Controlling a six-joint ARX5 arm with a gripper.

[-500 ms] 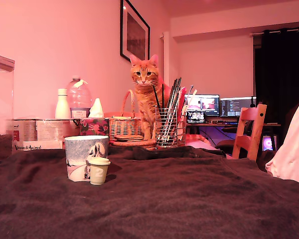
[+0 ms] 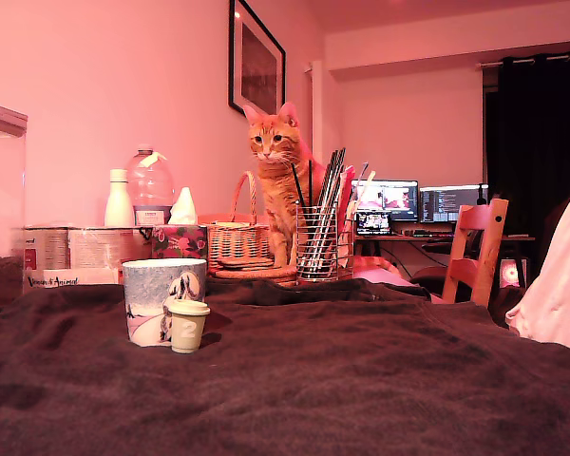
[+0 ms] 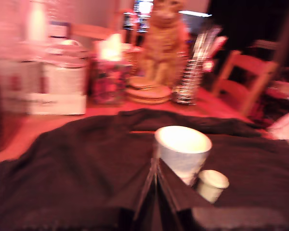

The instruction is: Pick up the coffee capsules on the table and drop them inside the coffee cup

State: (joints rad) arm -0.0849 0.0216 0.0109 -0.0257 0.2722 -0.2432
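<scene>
The coffee cup (image 2: pixel 161 294) stands upright on the dark cloth, toward the exterior view's left. Its painted side faces that camera. One cream-beige coffee capsule (image 2: pixel 187 328) stands right in front of it, touching or nearly touching its wall. The blurred wrist view shows the cup (image 3: pixel 183 147) with its pale inside, and the capsule (image 3: pixel 212 184) beside it. My gripper (image 3: pixel 155 166) appears only in the wrist view. Its dark fingers are pressed together with nothing between them, well back from the cup and above the table. The arm is out of the exterior view.
A ginger cat (image 2: pixel 280 180) sits at the back beside a wire-mesh pen holder (image 2: pixel 318 242) and a wicker basket (image 2: pixel 237 242). A white bottle (image 2: pixel 120 199), a water jug and boxes line the back left. A wooden chair (image 2: pixel 475 252) stands at right. A dark cloth (image 2: pixel 361 380) covers the table.
The cat has turned its head toward the exterior view's left. The cup and capsule have not moved.
</scene>
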